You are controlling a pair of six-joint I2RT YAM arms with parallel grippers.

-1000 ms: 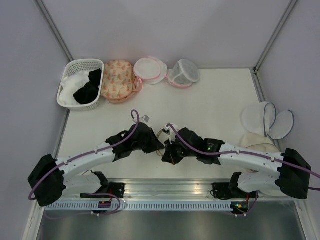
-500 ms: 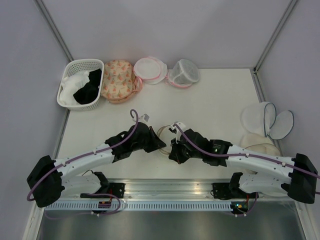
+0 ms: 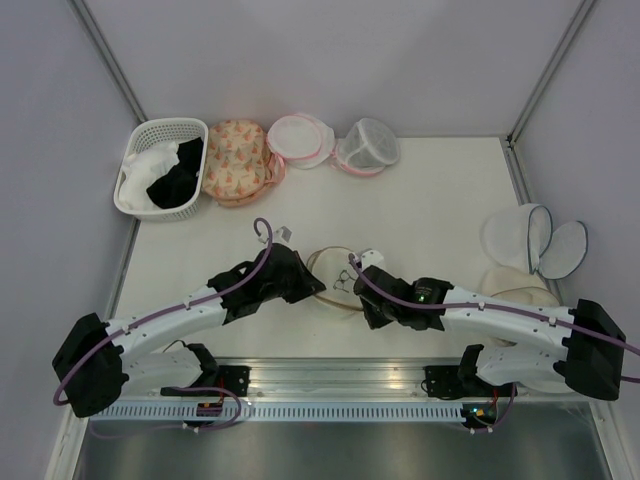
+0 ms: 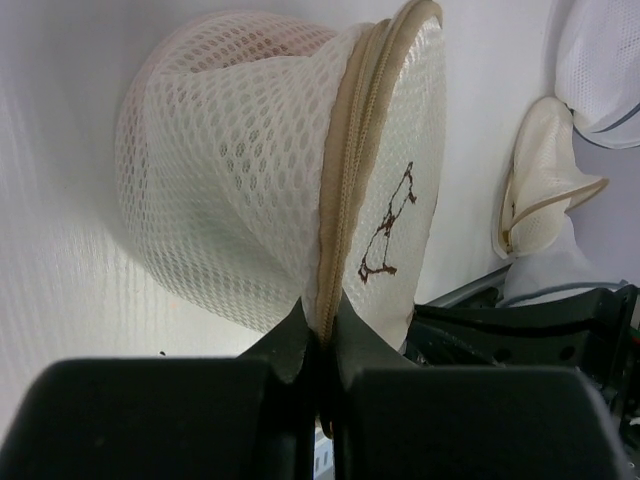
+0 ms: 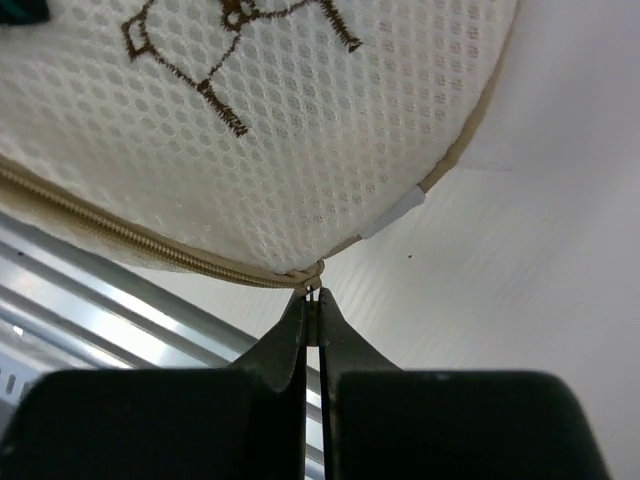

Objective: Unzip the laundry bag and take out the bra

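The laundry bag [image 3: 335,280] is a cream mesh dome with beige zip trim and a dark line drawing, lying between my two grippers near the table's front. My left gripper [image 4: 322,335] is shut on the bag's beige zip trim [image 4: 345,200]. My right gripper [image 5: 313,300] is shut on the small zip pull [image 5: 313,287] at the bag's rim [image 5: 150,250]. The bag shows in the left wrist view [image 4: 230,190] and the right wrist view [image 5: 270,130]. A faint pink shows through the mesh top [image 4: 285,40]; the bra itself is hidden inside.
A white basket [image 3: 160,168] of white and black garments stands at back left. Beside it are a peach floral bag [image 3: 236,160] and two pink-trimmed round bags [image 3: 300,140]. White mesh bags [image 3: 535,245] lie at the right edge. The metal rail [image 3: 340,380] runs along the front.
My right gripper has moved to the right along the bag's rim with the zip pull. More of the bag's face now shows between the grippers. The left gripper stays put.
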